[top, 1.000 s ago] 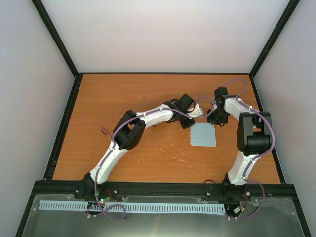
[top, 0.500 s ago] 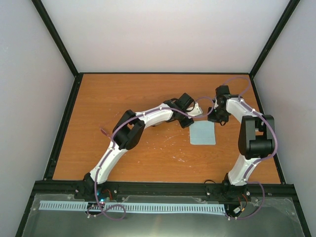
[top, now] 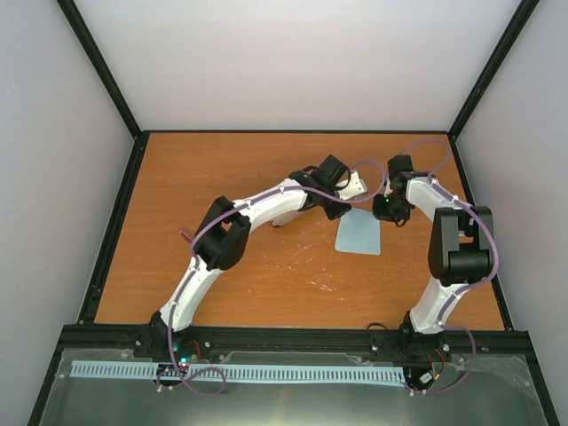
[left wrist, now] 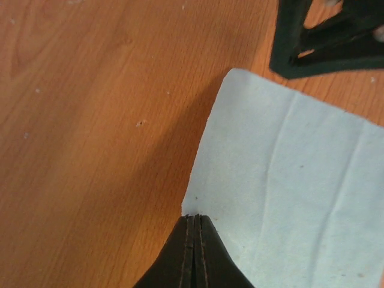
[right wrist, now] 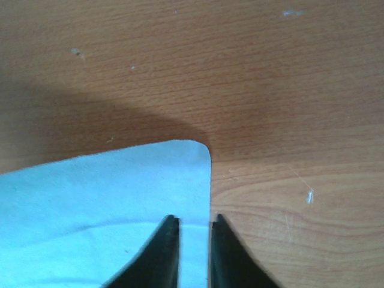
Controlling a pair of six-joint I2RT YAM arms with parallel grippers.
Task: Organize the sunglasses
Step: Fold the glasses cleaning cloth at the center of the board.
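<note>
Left claw, pressed together, pinching edge of flat pale blue rectangular cloth. Right claw, parted by a slit, over the cloth's corner.

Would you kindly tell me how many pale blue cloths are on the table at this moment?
1. The pale blue cloth lies on the table right of centre, with the left pincer pinching its edge. Another could be hidden beneath the arms.
</note>
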